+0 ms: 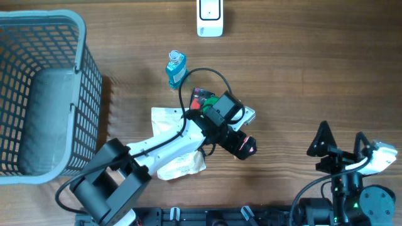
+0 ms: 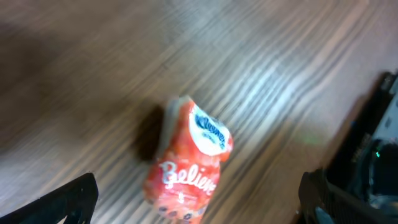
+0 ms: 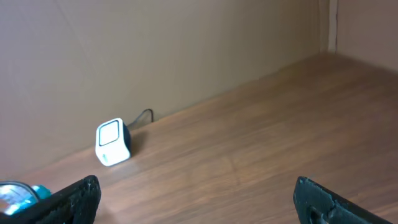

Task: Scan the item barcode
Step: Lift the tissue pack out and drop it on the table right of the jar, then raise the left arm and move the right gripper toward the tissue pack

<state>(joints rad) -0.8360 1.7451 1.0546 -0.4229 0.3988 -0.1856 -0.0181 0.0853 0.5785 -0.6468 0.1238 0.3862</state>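
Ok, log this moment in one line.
left gripper: open over pack | pack: lying on table | right gripper: open, empty | scanner: far from pack

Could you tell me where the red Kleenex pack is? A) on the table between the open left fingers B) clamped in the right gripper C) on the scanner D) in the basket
A: the Kleenex pack lies on the table, with the left gripper open on either side, not touching it.

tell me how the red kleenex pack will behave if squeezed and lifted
The red Kleenex tissue pack has a crumpled, bulging film wrapper, so it will probably squash rather than resist. Being tissues, it is likely light for its size. The glossy film may slip a little, and lying flat on the wooden table it seems unlikely to roll.
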